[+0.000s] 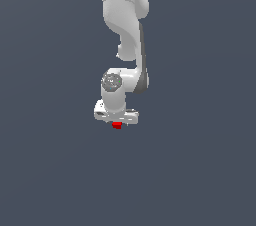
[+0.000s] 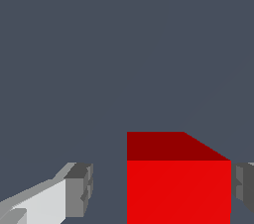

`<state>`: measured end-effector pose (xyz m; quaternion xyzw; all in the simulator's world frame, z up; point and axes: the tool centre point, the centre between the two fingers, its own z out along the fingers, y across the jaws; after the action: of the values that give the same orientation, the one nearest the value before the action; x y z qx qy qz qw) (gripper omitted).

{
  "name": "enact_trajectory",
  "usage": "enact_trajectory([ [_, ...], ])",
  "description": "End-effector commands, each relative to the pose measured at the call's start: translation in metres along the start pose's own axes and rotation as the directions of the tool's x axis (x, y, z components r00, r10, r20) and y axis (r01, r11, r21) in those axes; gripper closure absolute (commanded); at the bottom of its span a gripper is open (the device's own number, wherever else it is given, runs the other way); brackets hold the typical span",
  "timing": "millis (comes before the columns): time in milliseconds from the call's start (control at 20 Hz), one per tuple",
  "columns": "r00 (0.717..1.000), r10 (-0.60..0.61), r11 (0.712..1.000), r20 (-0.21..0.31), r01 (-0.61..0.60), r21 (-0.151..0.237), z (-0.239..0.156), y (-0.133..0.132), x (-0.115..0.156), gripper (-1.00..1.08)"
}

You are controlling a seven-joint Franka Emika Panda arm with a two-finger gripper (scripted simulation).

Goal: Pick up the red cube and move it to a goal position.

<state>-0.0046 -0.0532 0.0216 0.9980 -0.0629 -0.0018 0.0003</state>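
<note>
The red cube [image 1: 117, 125] is tiny and plain, and shows just under the white hand in the exterior view. In the wrist view the red cube [image 2: 178, 183] looms large between the two grey fingertips. One fingertip [image 2: 80, 188] stands apart from the cube with a clear gap. The other fingertip [image 2: 244, 188] sits right beside the cube's opposite face. My gripper [image 2: 161, 188] is open and straddles the cube. In the exterior view the gripper [image 1: 117, 122] points down and its fingers are mostly hidden behind the hand.
The white arm [image 1: 127, 25] comes down from the top of the exterior view. Around it there is only plain dark grey-blue ground [image 1: 200, 170]. No goal marker shows.
</note>
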Motion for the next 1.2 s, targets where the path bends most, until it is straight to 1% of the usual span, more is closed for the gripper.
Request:
enact_trajectory([
  [0, 1.000, 0.001, 1.000, -0.003, -0.001, 0.001, 0.002, 0.000, 0.001, -0.92],
  [50, 1.000, 0.001, 1.000, -0.003, -0.001, 0.001, 0.002, 0.000, 0.001, 1.08],
  [700, 1.000, 0.001, 1.000, -0.003, -0.001, 0.001, -0.001, -0.001, 0.001, 1.08],
  [950, 1.000, 0.001, 1.000, -0.003, -0.001, 0.001, -0.015, -0.003, -0.002, 1.08],
  [1150, 1.000, 0.001, 1.000, -0.003, -0.001, 0.001, -0.036, -0.006, -0.006, 1.08],
])
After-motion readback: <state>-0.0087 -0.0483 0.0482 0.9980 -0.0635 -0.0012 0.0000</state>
